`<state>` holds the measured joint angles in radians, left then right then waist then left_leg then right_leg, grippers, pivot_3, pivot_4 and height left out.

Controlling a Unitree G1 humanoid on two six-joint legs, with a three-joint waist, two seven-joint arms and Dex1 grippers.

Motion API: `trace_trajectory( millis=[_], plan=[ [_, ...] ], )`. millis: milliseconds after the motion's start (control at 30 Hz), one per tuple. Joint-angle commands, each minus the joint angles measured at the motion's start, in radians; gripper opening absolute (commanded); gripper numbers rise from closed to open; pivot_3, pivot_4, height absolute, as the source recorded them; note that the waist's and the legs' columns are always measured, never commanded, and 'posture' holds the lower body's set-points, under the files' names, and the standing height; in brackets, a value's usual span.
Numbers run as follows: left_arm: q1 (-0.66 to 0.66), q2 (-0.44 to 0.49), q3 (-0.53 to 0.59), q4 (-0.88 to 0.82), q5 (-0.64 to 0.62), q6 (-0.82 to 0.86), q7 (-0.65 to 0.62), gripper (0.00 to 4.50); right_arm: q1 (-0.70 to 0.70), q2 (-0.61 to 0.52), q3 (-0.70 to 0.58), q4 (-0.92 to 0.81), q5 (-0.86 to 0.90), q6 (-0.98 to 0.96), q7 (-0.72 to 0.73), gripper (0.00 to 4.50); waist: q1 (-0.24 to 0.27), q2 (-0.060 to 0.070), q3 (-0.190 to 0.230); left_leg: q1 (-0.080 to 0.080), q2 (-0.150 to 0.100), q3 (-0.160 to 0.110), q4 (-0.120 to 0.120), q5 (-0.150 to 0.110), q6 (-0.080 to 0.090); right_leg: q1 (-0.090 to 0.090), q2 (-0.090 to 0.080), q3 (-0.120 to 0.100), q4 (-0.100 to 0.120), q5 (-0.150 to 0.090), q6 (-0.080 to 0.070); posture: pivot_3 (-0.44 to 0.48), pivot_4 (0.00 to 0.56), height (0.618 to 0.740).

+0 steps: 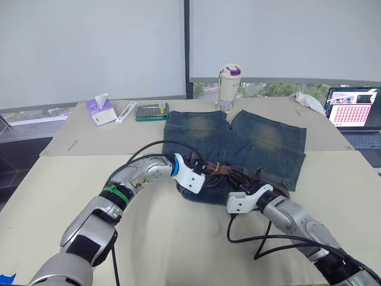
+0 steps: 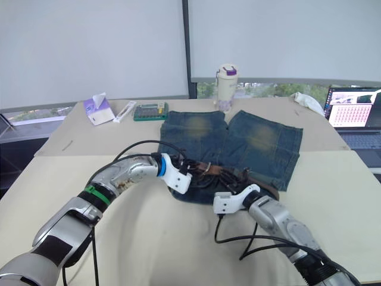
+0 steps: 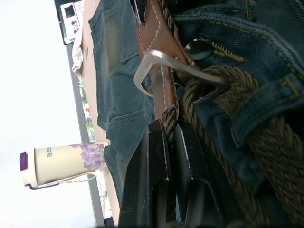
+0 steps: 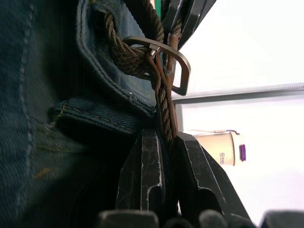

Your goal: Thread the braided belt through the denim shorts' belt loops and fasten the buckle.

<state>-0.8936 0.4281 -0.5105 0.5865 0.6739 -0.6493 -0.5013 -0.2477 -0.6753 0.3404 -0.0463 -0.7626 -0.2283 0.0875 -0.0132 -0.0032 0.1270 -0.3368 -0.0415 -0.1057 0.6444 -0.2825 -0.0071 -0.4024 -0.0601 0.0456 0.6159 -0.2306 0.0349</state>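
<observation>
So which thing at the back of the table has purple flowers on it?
The tall cream cup with the purple lid, standing behind the denim shorts. The tissue box has purple too, but no flowers are visible on it.

A beige table [image 1: 178, 238] carries the denim shorts [image 1: 238, 146] at its middle; along the far edge lie a tissue box [image 1: 100, 111], a white tube [image 1: 126, 111], a green case [image 1: 151, 111], a tumbler [image 1: 228, 87], and far right a laptop [image 1: 356, 114]
</observation>
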Motion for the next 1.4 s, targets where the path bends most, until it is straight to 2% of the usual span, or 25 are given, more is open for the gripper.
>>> trace_trajectory(
  millis=[33,267,500,567,600,700,800,967,1167,1400],
  plan=[
    [0.026,-0.032,-0.017,-0.065,-0.010,0.022,-0.011,0.00,-0.009,0.021,-0.031,-0.051,0.015,-0.032,-0.012,0.02,0.001,0.000,0.000,0.000,0.000,0.000,0.000,0.000,0.000,0.000,0.000,0.000,0.000,0.000,0.000,0.000,0.150,0.740],
    [0.090,-0.085,-0.019,-0.127,-0.023,0.120,-0.030,0.00,-0.003,0.045,-0.040,-0.053,0.066,-0.056,0.012,0.02,0.000,0.000,0.000,0.000,0.000,0.000,0.000,0.000,0.000,0.000,0.000,0.000,0.001,0.000,0.000,0.000,0.150,0.740],
    [0.208,-0.226,0.073,-0.100,-0.220,0.270,-0.057,0.00,0.045,0.084,-0.072,-0.066,0.189,-0.028,0.108,0.02,0.002,0.000,-0.001,0.000,0.000,0.000,0.001,0.000,0.000,0.001,0.000,0.000,0.001,0.000,0.000,0.000,0.150,0.740],
    [0.221,-0.237,0.080,-0.102,-0.241,0.269,-0.059,0.00,0.057,0.089,-0.083,-0.084,0.215,-0.021,0.148,1.04,0.001,0.000,-0.001,0.000,0.000,0.000,0.001,0.000,0.000,0.001,0.000,0.001,0.001,0.000,0.000,0.000,0.150,0.740],
    [0.230,-0.245,0.083,-0.105,-0.259,0.274,-0.064,0.00,0.059,0.091,-0.085,-0.091,0.231,-0.024,0.170,1.27,0.001,0.000,-0.001,0.001,0.000,0.000,0.002,0.000,0.000,0.001,0.000,0.001,0.002,0.000,0.000,0.000,0.150,0.740],
    [0.257,-0.284,0.109,-0.123,-0.330,0.316,-0.080,0.00,0.068,0.105,-0.092,-0.111,0.296,-0.040,0.213,2.32,0.003,0.000,-0.001,0.001,0.000,0.000,0.002,0.000,0.000,0.002,0.000,0.001,0.002,0.000,0.000,0.000,0.150,0.740],
    [0.267,-0.292,0.115,-0.129,-0.341,0.328,-0.077,0.00,0.101,0.131,-0.139,-0.161,0.429,0.022,0.275,3.38,0.007,0.000,-0.001,0.001,0.000,0.000,0.002,0.000,0.000,0.002,0.000,0.001,0.001,0.000,0.000,0.000,0.150,0.740],
    [0.276,-0.274,0.107,-0.116,-0.332,0.283,-0.060,0.00,0.178,0.175,-0.275,-0.334,0.758,0.222,0.385,3.38,0.013,0.000,-0.001,0.001,-0.001,0.000,0.003,0.000,0.001,0.004,-0.001,0.001,0.001,0.000,0.000,0.000,0.150,0.740],
    [0.291,-0.267,0.106,-0.093,-0.335,0.251,-0.039,0.00,0.172,0.174,-0.386,-0.423,0.931,0.379,0.420,3.38,0.011,0.000,-0.001,0.003,0.000,0.000,0.002,-0.001,0.002,0.006,0.000,0.001,0.000,0.000,0.000,0.000,0.150,0.740],
    [0.294,-0.272,0.104,-0.059,-0.333,0.216,-0.010,0.00,0.096,0.020,-0.268,-0.269,0.617,0.259,0.424,3.38,0.012,0.001,-0.001,0.004,-0.001,0.000,0.002,-0.001,0.002,0.007,-0.001,0.001,0.000,0.000,0.000,0.000,0.150,0.740]
  ],
)
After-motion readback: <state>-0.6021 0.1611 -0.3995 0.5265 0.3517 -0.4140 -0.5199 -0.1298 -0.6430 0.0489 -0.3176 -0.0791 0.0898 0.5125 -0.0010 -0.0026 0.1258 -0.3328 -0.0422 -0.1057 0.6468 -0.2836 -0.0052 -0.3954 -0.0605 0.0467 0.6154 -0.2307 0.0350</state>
